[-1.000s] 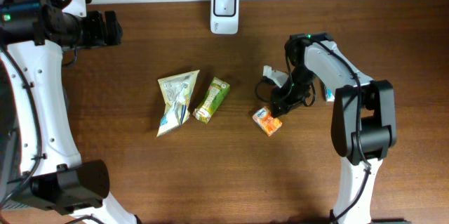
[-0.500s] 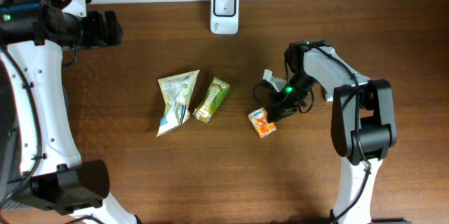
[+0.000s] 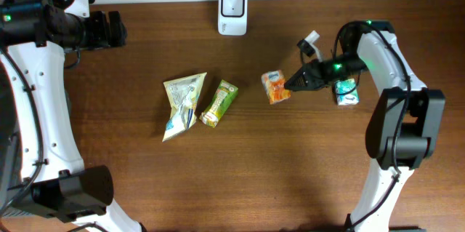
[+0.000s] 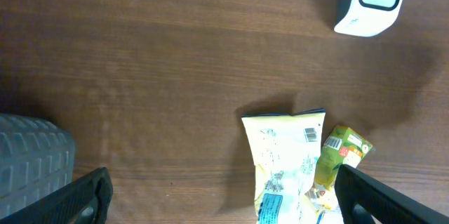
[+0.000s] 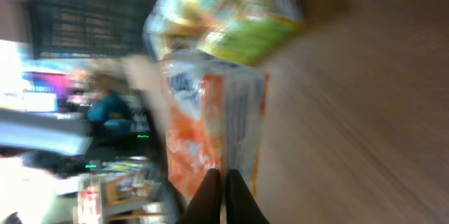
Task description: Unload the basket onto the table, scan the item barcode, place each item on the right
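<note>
The right claw (image 3: 290, 84) clamps the edge of the orange packet (image 3: 275, 87), its print too blurred to read, over the counter (image 3: 145, 174). Left of it lie a green packet (image 3: 219, 103) and a cream pouch (image 3: 182, 105), both showing barcodes. Farther back stands the white scanner (image 3: 232, 1). The left claw (image 4: 221, 182) gapes wide, empty.

Even light; right wrist view smeared (heavily).

Four snack packets in all: one cream pouch (image 3: 182, 105), one green packet (image 3: 219, 103), one orange packet (image 3: 276, 87) and one white-and-teal packet (image 3: 349, 97), the last partly hidden. One white barcode scanner (image 3: 232, 2) stands at the far edge of the bench (image 3: 218, 181). Two robot arms are present: one left arm (image 3: 33, 79) and one right arm (image 3: 389, 50).
</note>
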Controlling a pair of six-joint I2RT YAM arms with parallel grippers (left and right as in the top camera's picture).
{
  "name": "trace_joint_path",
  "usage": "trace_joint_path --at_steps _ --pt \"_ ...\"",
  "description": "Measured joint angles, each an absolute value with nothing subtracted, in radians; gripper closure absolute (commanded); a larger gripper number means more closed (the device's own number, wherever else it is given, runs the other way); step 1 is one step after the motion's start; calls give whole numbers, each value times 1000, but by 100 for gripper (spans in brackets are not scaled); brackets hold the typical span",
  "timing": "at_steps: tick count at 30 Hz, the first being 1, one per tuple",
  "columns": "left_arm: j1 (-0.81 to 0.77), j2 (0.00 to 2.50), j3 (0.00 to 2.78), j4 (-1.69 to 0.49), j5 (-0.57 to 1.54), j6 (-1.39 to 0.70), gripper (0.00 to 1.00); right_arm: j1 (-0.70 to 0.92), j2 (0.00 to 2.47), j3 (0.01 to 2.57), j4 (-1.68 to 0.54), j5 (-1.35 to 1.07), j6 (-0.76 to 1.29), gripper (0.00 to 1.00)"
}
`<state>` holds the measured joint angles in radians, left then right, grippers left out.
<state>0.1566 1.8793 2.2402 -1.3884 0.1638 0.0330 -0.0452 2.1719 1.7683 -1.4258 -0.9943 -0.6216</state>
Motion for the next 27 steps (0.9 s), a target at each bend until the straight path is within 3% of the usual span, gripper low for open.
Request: trace_joint_path --at_steps 3,7,9,12,14,15,18,27 --pt "157 1879 2240 -1388 164 33 1 27 2172 1766 -1292 -656 -321 96" --pt "157 1879 2240 -1388 164 33 1 123 2172 1766 -1243 -343 -86 93" --pt "157 1879 2240 -1388 164 33 1 166 2172 1766 -1228 -226 -19 73" --pt "157 1879 2240 -1388 164 33 1 170 2172 1766 -1193 -148 -22 53" --pt "157 1879 2240 -1388 164 33 1 159 2172 1766 -1172 -126 -58 50" --pt "157 1879 2240 -1388 164 33 1 152 2172 1766 -1151 -120 -82 66" --pt "157 1879 2240 -1388 164 33 1 125 2172 1765 -1039 -109 -134 94" --pt "157 1879 2240 -1388 164 33 1 119 2204 1765 -1184 -104 -107 96"
